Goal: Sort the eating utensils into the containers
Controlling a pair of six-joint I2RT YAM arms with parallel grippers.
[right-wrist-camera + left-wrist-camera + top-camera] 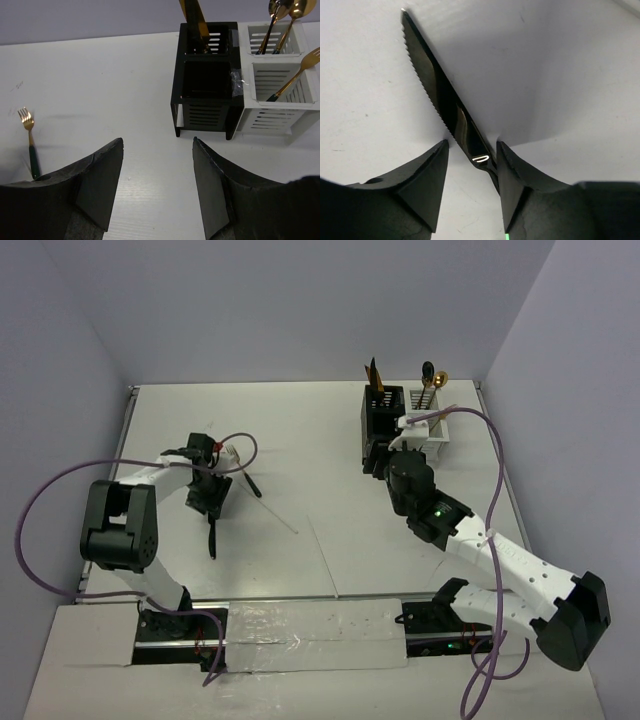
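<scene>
Straddling a black serrated knife (445, 102) that lies flat on the white table (330, 440), the left gripper (472, 143) has a jaw either side of the blade; they are not pinching it. The right gripper (158, 141), jaws apart and empty, faces the joined black caddy (205, 117) and white caddy (272, 120) at upper right, which hold two gold knives (192, 15), two spoons (300, 7) and a fork (295, 75). A second fork (28, 135) and thin white sticks (323, 555) lie loose, so sorting looks roughly half done. No writing is readable.
</scene>
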